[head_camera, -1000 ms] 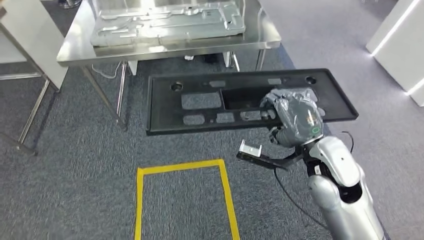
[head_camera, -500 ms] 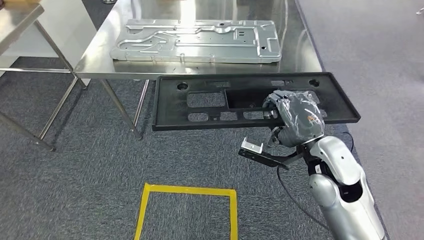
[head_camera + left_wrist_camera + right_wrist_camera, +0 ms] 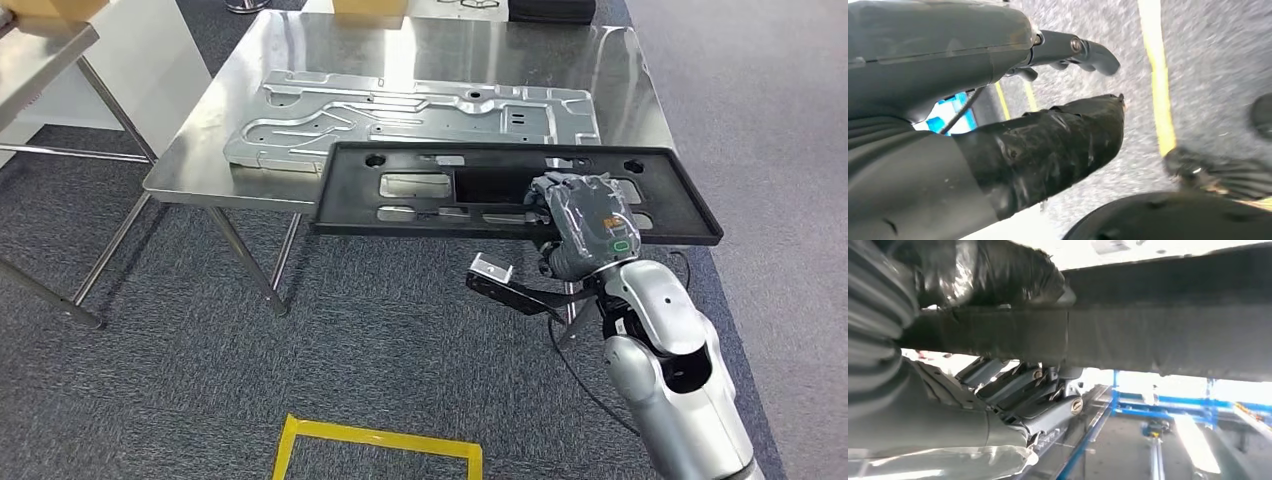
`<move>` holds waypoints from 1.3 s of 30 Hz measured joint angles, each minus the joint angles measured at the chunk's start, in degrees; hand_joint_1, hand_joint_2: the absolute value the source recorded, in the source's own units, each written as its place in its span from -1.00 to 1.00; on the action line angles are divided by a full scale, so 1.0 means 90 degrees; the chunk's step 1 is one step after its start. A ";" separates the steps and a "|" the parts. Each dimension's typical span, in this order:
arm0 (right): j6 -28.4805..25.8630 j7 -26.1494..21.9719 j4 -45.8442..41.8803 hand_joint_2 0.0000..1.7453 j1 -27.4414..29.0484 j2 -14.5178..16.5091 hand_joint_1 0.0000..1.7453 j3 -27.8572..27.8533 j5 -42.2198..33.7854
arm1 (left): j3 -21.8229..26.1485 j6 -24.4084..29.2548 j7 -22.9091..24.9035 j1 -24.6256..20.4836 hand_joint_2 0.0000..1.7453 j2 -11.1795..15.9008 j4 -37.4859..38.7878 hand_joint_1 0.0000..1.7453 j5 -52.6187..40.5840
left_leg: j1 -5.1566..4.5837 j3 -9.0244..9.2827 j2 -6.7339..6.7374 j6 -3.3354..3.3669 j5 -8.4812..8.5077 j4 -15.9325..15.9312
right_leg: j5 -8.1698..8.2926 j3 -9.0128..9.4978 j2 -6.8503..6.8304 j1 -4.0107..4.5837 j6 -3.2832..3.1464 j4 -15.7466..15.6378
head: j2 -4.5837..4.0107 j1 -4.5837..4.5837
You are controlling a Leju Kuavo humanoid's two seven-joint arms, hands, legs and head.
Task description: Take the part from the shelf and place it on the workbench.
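Note:
The part is a long flat black plastic panel (image 3: 430, 190) with several cut-outs. My right hand (image 3: 585, 225) grips its near edge right of centre and carries it level, its far edge over the front edge of the steel workbench (image 3: 190, 165). In the right wrist view the panel's dark edge (image 3: 1168, 335) crosses the picture, with the thumb over it and the fingers (image 3: 1038, 395) under it. My left hand (image 3: 1048, 145) hangs beside my body over the carpet, thumb and fingers apart, holding nothing.
A large stamped metal plate (image 3: 400, 115) lies across the workbench top. A second steel table (image 3: 45, 50) stands at the left. Cardboard boxes (image 3: 370, 8) and dark items sit at the workbench's far edge. A yellow floor outline (image 3: 380, 440) marks the grey carpet near me.
The camera has moved closer: the workbench has come nearer and the yellow outline has slid towards the bottom edge. The held panel now overlaps the workbench's front edge.

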 joint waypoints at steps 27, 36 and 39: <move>0.0104 0.0038 0.0375 1.00 -0.0054 0.0265 1.00 0.0002 0.0152 | -0.0109 -0.0126 0.0174 -0.0014 -1.00 -0.0079 -0.0002 -1.00 0.0317 | 0.0054 0.0695 -0.0225 -0.0173 -0.0573 -0.0113 | 0.1546 -0.1338 0.0114 0.0141 -0.0250 -0.0310 | 0.0000 -0.0011; 0.0110 0.0038 0.0498 1.00 -0.0054 0.0379 1.00 0.0004 0.0157 | -0.0111 -0.0140 0.0232 -0.0014 -1.00 -0.0076 -0.0002 -1.00 0.0385 | 0.0039 0.0686 -0.0226 -0.0171 -0.0574 -0.0113 | 0.1546 -0.1341 0.0114 0.0141 -0.0249 -0.0318 | 0.0000 -0.0011; 0.0127 0.0037 0.0525 1.00 -0.0053 0.0416 1.00 0.0004 0.0172 | -0.0115 -0.0196 0.0251 -0.0013 -1.00 -0.0075 -0.0002 -1.00 0.0430 | 0.0032 0.0685 -0.0226 -0.0170 -0.0576 -0.0113 | 0.1545 -0.1342 0.0114 0.0139 -0.0248 -0.0318 | 0.0000 -0.0011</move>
